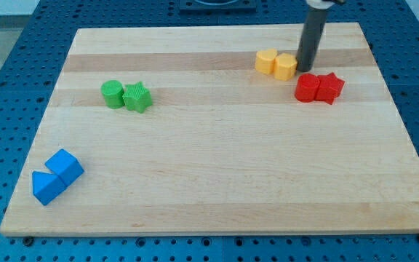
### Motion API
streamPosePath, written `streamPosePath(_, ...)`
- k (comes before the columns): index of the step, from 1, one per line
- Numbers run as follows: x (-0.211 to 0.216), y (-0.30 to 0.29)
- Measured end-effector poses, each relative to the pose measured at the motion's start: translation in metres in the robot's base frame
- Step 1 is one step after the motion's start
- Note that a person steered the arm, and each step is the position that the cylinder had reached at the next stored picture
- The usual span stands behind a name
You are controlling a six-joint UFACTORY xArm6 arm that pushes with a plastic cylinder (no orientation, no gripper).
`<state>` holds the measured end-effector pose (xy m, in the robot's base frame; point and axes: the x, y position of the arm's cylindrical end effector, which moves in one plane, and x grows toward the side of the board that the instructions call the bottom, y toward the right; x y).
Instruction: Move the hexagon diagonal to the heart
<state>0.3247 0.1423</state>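
Observation:
Two yellow blocks sit side by side near the view's top right. The left one (266,61) looks heart-shaped and the right one (285,66) looks like a hexagon, and they touch. My tip (308,70) stands just to the right of the yellow hexagon, touching or nearly touching it. It is low, just behind a red block (308,88), which is a cylinder. A red star (331,87) touches that red block on its right.
A green round block (112,94) and a green star (137,97) touch at the view's upper left. A blue cube (65,166) and a blue triangle (46,187) touch at the lower left. The wooden board (217,167) lies on a blue perforated table.

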Motion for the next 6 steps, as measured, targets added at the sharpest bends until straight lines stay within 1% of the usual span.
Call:
streamPosePath(3, 0.001, -0.090)
streamPosePath(5, 0.008, -0.163)
streamPosePath(6, 0.004, -0.170)
